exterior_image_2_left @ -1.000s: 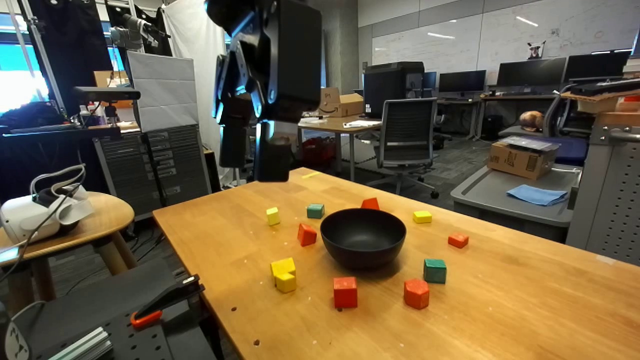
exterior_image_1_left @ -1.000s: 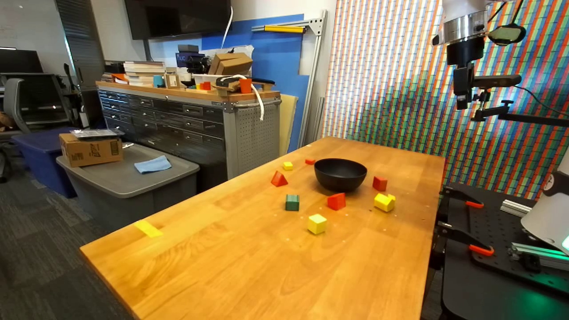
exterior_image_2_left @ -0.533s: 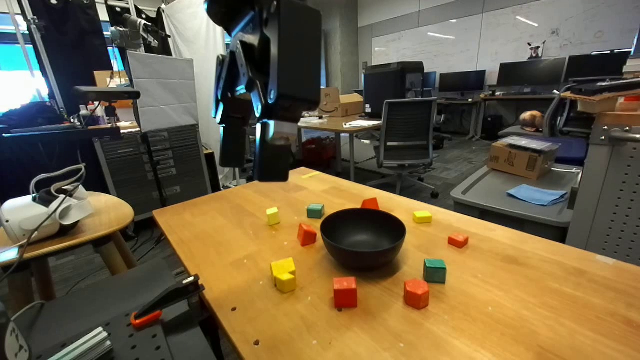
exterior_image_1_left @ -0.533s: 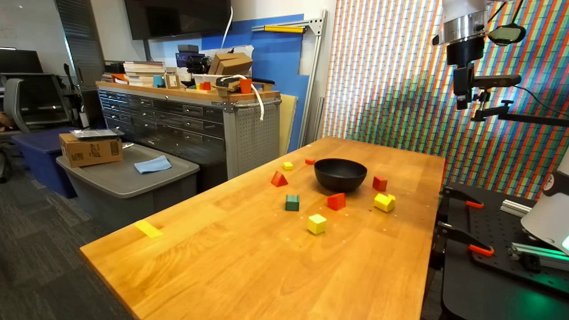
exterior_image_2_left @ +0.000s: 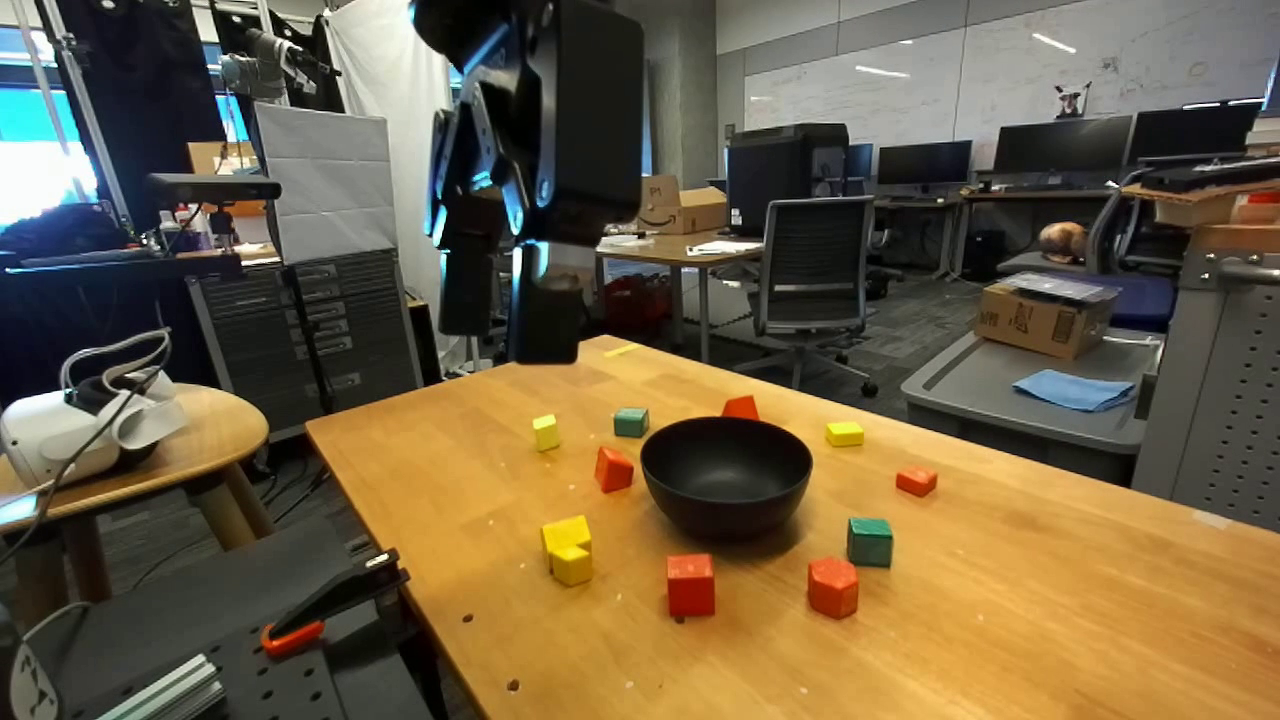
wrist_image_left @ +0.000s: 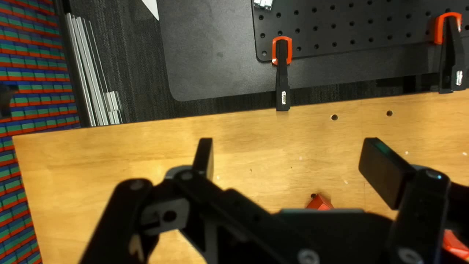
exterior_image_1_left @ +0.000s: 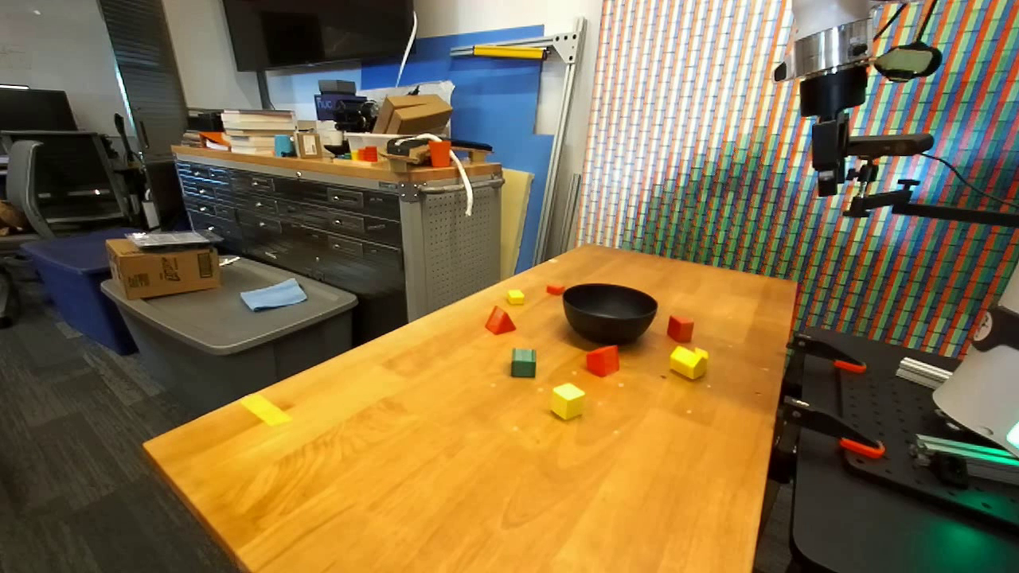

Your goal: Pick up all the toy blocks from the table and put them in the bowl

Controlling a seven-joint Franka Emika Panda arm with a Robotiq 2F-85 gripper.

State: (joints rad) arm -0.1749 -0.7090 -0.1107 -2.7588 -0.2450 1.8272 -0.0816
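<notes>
The black bowl [exterior_image_2_left: 726, 490] stands on the wooden table [exterior_image_2_left: 1050, 610], and no block shows inside it. Toy blocks lie around it: red cube [exterior_image_2_left: 690, 585], red block [exterior_image_2_left: 833, 587], green block [exterior_image_2_left: 870, 542], small red block [exterior_image_2_left: 917, 481], yellow block [exterior_image_2_left: 845, 434], red wedge [exterior_image_2_left: 614, 469], green block [exterior_image_2_left: 631, 422], yellow block [exterior_image_2_left: 545, 432], and yellow pieces [exterior_image_2_left: 568, 550] touching each other. Another red wedge [exterior_image_1_left: 500, 320] is partly behind the bowl in an exterior view. My gripper [wrist_image_left: 287, 157] is open and empty, high above the table. In the wrist view a red block [wrist_image_left: 321, 202] is partly hidden by the gripper.
Black clamps [wrist_image_left: 282, 80] with orange tips grip the table edge beside the black robot mount [wrist_image_left: 220, 55]. A yellow tape strip [exterior_image_1_left: 266, 410] lies at a table corner. A grey bin [exterior_image_1_left: 231, 310] and a drawer cabinet [exterior_image_1_left: 318, 215] stand alongside the table.
</notes>
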